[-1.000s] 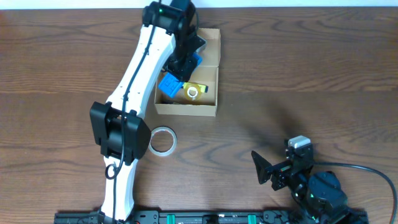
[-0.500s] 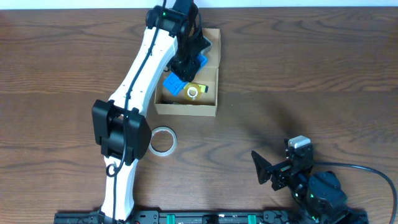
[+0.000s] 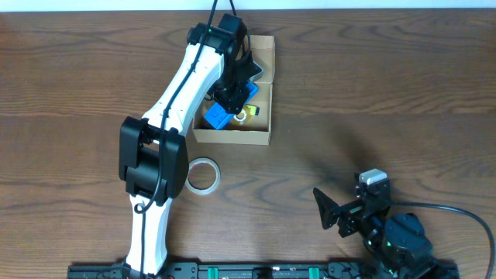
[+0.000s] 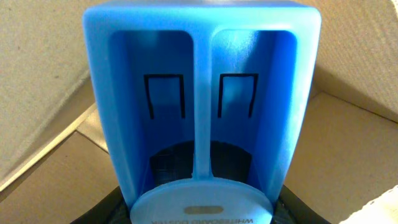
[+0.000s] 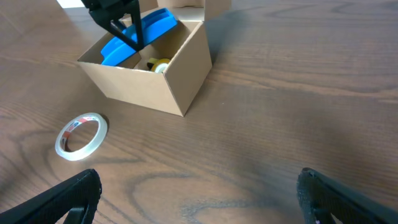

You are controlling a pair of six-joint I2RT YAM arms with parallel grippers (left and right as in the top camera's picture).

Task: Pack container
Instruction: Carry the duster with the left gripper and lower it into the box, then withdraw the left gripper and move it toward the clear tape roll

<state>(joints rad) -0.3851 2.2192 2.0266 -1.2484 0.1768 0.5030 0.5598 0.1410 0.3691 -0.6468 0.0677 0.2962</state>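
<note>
Two arms shared the dark brown wood-grain table, and the small tan cardboard container sat on its far half, left of centre. It stood upright with its mouth facing up. Its hinged flap lid was thrown open on the side away from us. From overhead the body's long axis ran roughly left to right across the table, turned slightly off square. The left gripper reached down into the container's mouth from above, so the box lay directly beneath and around its fingers. It was clamped across the middle of a blue plastic duster. The duster lay slanted inside the box, one end low near the left wall and the other raised toward the flap. In the left wrist view its two hollow bays filled the frame, with cardboard walls close on both sides. A small yellow roll lay on the box floor just beside the duster. A clear ring of adhesive tape lay flat on the wood in front of the container, apart from it. The right gripper hung well above the near right of the table, well away from the box, with its jaws spread wide and nothing between them. We could see only a pale strip beyond the far edge of the table and a black rail along the near edge.
</note>
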